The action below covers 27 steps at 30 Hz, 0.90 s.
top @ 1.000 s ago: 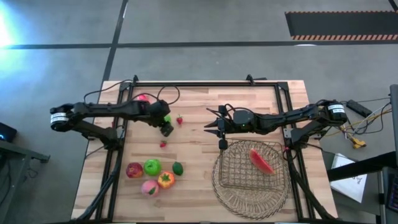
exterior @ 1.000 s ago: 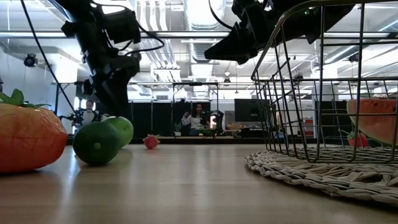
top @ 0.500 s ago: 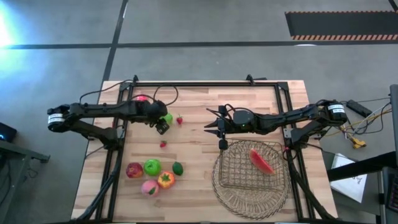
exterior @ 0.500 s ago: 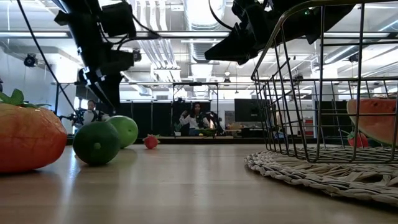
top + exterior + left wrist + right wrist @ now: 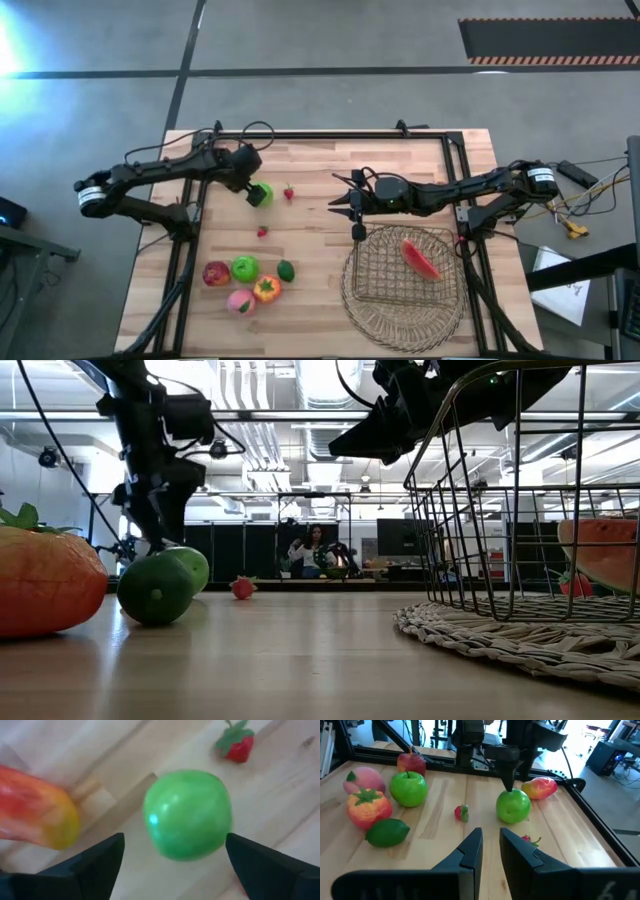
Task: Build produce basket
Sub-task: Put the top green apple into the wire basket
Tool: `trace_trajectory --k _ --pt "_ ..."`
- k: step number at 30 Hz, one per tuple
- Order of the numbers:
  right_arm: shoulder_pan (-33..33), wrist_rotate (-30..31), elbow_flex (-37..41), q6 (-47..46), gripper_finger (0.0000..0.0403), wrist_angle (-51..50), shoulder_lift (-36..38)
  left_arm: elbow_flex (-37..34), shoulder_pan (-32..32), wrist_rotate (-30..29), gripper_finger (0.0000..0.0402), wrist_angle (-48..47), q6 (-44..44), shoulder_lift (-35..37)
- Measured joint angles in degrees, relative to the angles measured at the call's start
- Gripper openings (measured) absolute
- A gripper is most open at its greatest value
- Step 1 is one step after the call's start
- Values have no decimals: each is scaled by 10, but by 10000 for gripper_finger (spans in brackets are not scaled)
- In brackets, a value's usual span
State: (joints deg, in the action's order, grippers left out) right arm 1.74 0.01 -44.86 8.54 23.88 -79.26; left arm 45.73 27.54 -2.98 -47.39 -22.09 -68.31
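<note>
My left gripper [image 5: 255,188] hangs open over a round green fruit [image 5: 263,193] near the table's far left. In the left wrist view its fingers stand on either side of that fruit [image 5: 187,815] with a gap on the left side only. A red-yellow piece [image 5: 35,815] and a strawberry [image 5: 237,745] lie close by. My right gripper [image 5: 340,203] waits above mid-table, fingers together [image 5: 491,840], beside the wire basket [image 5: 365,290]. A long reddish slice [image 5: 422,258] lies in the basket. Several fruits [image 5: 245,268] rest in a cluster at the near left.
The basket stands on a round woven straw mat [image 5: 400,322] at the near right. A tiny red berry [image 5: 262,231] lies between the green fruit and the cluster. Black frame rails [image 5: 330,134] run along the table's far and side edges. Bare wood shows mid-table.
My left gripper has drawn back toward the table's far left, from the near side of the green fruit to a place right over it. In the low view it rose and then came down again. My right arm has kept still.
</note>
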Motion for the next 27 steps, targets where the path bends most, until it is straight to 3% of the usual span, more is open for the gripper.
trace_trajectory --k 12,27 --pt "0 -4 0 -21 57 -4 0 -29 -2 14 370 94 -42 -23" --pt "0 -5 0 -26 57 -14 0 -44 -16 12 365 135 -31 -95"
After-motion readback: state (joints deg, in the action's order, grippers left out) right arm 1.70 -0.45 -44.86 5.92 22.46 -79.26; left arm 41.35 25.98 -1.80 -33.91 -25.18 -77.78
